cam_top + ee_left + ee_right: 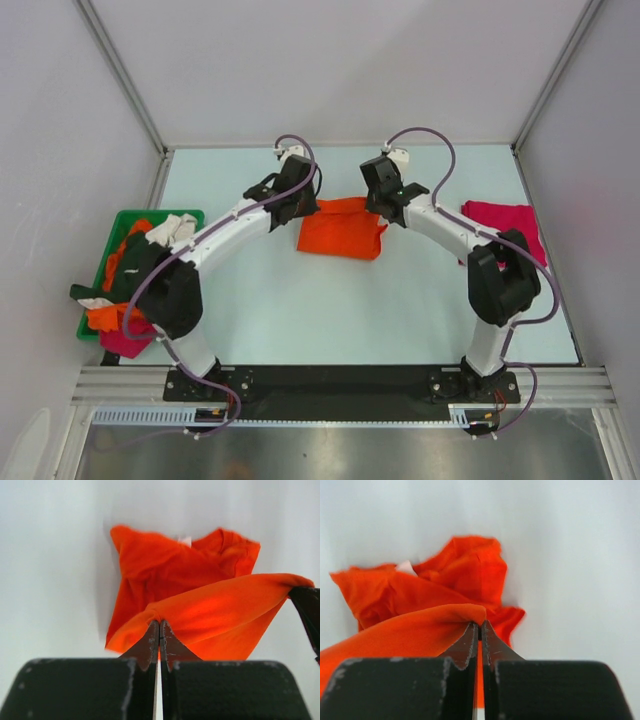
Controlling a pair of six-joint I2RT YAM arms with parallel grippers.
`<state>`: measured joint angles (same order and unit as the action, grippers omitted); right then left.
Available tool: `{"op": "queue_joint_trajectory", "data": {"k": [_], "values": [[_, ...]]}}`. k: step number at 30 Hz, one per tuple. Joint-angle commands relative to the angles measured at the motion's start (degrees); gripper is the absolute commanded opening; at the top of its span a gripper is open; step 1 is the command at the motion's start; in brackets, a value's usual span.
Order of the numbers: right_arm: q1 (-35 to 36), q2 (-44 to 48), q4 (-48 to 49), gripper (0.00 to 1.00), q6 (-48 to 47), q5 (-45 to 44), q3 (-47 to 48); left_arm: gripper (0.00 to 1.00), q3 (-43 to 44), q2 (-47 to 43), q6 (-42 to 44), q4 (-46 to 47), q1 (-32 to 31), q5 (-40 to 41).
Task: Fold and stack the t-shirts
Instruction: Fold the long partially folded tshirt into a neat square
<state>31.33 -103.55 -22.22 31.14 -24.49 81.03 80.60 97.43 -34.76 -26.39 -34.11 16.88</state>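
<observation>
Nearest, at nine o'clock by the desk's (300, 300) left edge, a green bin (120, 215) holds a heap of t-shirts (110, 315). At three o'clock a magenta-red t-shirt (505, 225) lies folded. Farther back, toward twelve, the bright orange t-shirt (340, 232) sits mid-desk with one edge lifted. The left tool (159, 625) is clamped on its ten o'clock corner, and the right tool (480, 625) is pinched tight on its two o'clock corner.

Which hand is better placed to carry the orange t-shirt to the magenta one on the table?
Probably the right hand: both grip the orange t-shirt, but the magenta t-shirt lies to the right, far from the left hand.
</observation>
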Motion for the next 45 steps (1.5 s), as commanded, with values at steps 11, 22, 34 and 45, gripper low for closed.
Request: {"op": "queue_joint_trajectory", "data": {"k": [11, 22, 34, 45], "values": [[-4.44, -18.61, 1.12, 0.00, -2.66, 0.50, 17.13, 0.00, 20.55, 21.74, 1.89, -1.03, 6.95, -3.00], [-4.79, -18.90, 5.51, 0.45, -3.80, 1.29, 16.45, 0.30, 24.35, 23.08, 2.68, -2.35, 8.00, -0.54], [1.97, -7.46, 7.18, 0.23, -1.87, 1.99, 5.98, 0.58, 9.32, 10.94, 1.28, 4.68, 6.08, -2.29], [0.93, -17.29, 7.63, 0.03, 0.07, 4.01, 10.36, 0.48, 14.58, 21.03, 2.94, 5.48, 5.45, -7.57]]}}
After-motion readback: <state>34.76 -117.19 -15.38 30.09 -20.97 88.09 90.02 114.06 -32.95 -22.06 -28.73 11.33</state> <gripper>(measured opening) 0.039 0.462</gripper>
